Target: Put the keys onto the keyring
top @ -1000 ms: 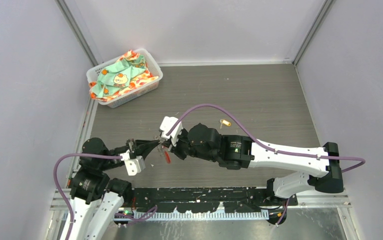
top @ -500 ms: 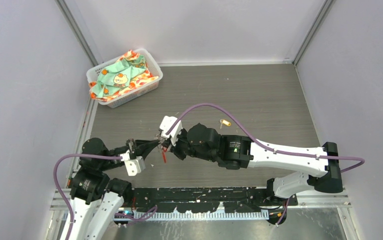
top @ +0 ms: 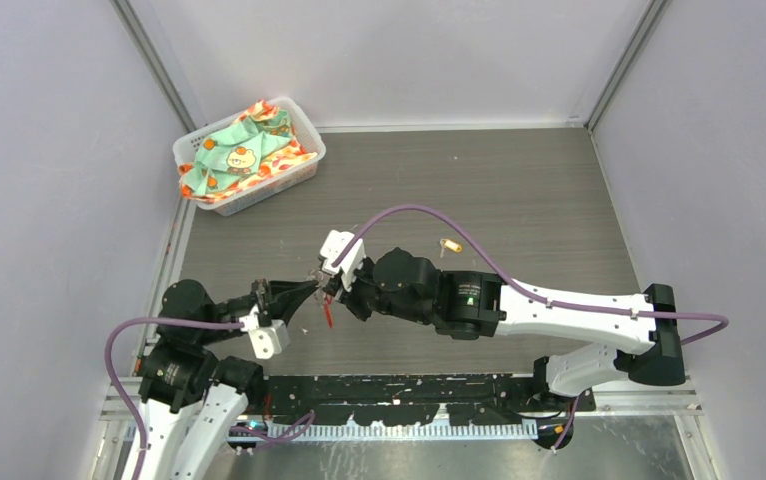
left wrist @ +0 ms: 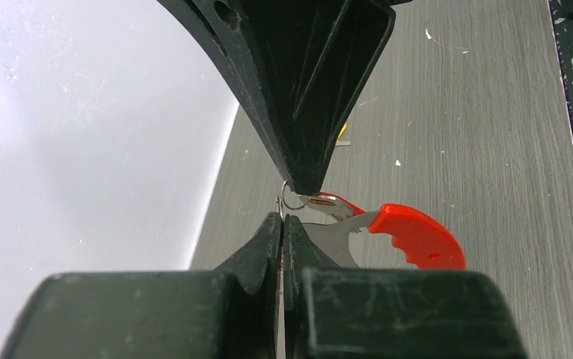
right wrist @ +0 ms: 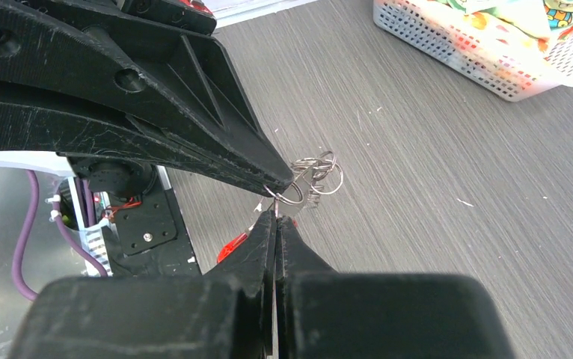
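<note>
Both grippers meet tip to tip above the table's near middle. My left gripper is shut on a thin wire ring of the keyring, whose red crescent and silver blade hang to its right. The right gripper is shut on the same cluster of silver rings, just under the left fingertips. A thin silver piece with a red edge juts out by the right fingertips; I cannot tell whether it is a key. The yellow-headed key lies alone on the table, beyond the right arm.
A white basket of patterned cloth stands at the back left, also seen in the right wrist view as a basket. Grey walls close in the table. A black rail runs along the near edge.
The left arm's rear joints have shifted slightly toward the near edge. Both grippers stay shut at the same spot, and the red crescent still hangs below them.
</note>
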You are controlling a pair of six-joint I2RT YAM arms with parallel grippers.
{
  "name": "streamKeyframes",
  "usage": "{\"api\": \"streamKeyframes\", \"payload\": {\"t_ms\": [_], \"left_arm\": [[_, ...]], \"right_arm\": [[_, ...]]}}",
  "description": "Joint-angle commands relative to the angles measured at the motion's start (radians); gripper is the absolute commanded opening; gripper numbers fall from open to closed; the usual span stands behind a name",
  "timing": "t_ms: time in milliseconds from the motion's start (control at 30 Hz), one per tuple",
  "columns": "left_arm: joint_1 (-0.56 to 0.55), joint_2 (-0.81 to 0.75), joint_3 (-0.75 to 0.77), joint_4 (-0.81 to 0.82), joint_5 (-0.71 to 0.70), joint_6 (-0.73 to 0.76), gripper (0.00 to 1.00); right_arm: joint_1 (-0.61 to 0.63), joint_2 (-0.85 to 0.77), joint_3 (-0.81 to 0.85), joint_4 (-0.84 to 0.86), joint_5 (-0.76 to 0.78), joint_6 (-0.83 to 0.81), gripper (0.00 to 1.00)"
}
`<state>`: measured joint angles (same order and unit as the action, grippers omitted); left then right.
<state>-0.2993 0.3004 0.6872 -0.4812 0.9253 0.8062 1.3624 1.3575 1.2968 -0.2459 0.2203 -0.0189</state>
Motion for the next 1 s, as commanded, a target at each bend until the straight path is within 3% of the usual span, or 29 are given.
{"api": "streamKeyframes", "payload": {"t_ms": [0,300,500,633,767,967], "left_arm": [[-0.001,-0.014,0.002,0.021,0.027,0.027,0.0],[-0.001,-0.026,0.001,0.006,0.031,0.041,0.0],[-0.001,-0.018,0.024,-0.018,0.053,0.014,0.0],[-0.001,0.017,0.074,-0.102,0.152,0.014,0.0],[-0.001,0.086,0.149,-0.223,0.3,0.001,0.0],[-0.001,0.17,0.224,-0.291,0.435,-0.065,0.0]], "right_arm": [[0.005,-0.004,0.023,0.057,0.038,0.018,0.01],[0.003,-0.019,0.017,0.037,0.069,0.047,0.01],[-0.003,-0.117,0.021,-0.073,-0.006,-0.062,0.01],[-0.016,-0.189,0.014,-0.157,-0.057,-0.181,0.01],[-0.016,-0.234,-0.031,-0.166,-0.201,-0.344,0.01],[-0.016,-0.22,0.003,-0.232,-0.328,-0.507,0.01]]}}
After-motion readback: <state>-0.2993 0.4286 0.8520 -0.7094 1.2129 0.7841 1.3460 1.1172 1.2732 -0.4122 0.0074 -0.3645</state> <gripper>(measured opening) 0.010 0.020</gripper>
